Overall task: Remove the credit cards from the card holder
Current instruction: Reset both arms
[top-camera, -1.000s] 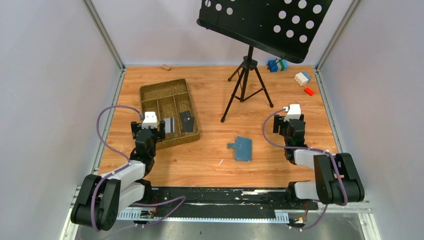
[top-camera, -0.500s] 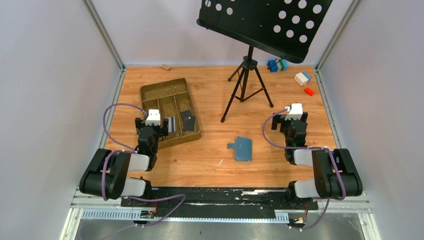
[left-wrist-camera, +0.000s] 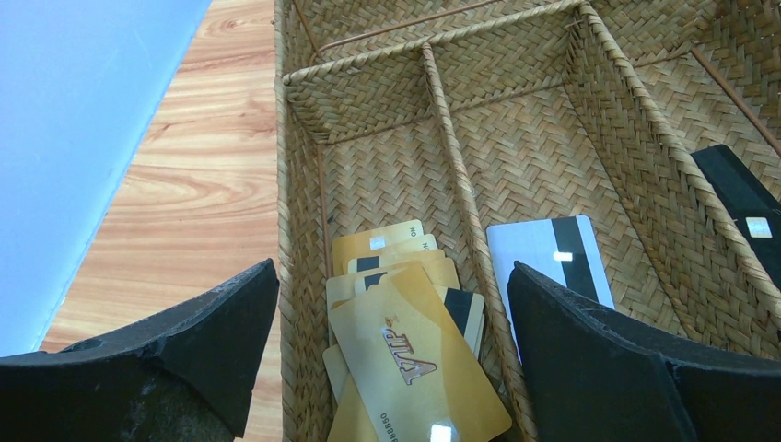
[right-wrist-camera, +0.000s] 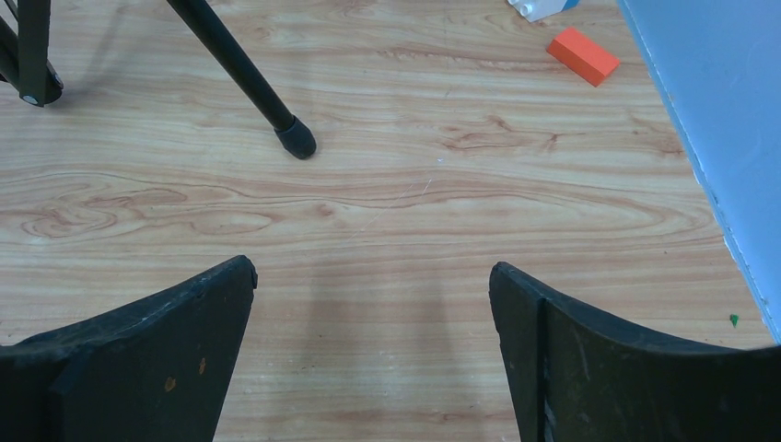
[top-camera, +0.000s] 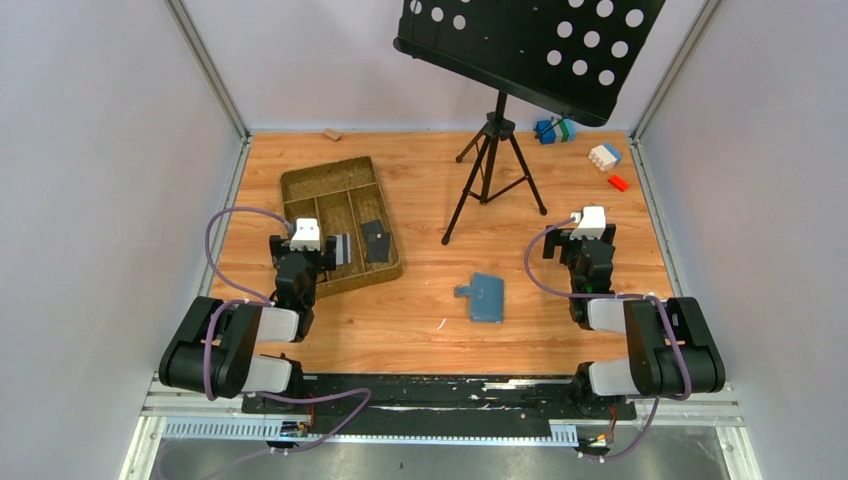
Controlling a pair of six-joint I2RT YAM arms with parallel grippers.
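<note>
Left pincer (left-wrist-camera: 391, 272) and right pincer (right-wrist-camera: 371, 267) both gape, empty. One blue holder (top-camera: 487, 297) lies on the desk (top-camera: 560, 200) between the arms. One grey card (left-wrist-camera: 543, 253) and two overlapping black cards (left-wrist-camera: 737, 198) lie in separate tray (left-wrist-camera: 497, 64) compartments.

- Gold cards (left-wrist-camera: 405, 350) in the woven tray (left-wrist-camera: 433, 41): the stack runs off the bottom edge of my left wrist view, and the top card covers most of those beneath.
- Silvery card (left-wrist-camera: 543, 244): its lower part lies behind one finger (left-wrist-camera: 608, 368) of my left claw (left-wrist-camera: 391, 272).
- Black cards (left-wrist-camera: 741, 198): cut by the right edge.
- Card holder (top-camera: 487, 297), seen from above: folded shut, inside hidden.
- Music stand (top-camera: 530, 50): desk clipped by the top edge.
- White brick (right-wrist-camera: 539, 7): only a corner shows in my right wrist view.
</note>
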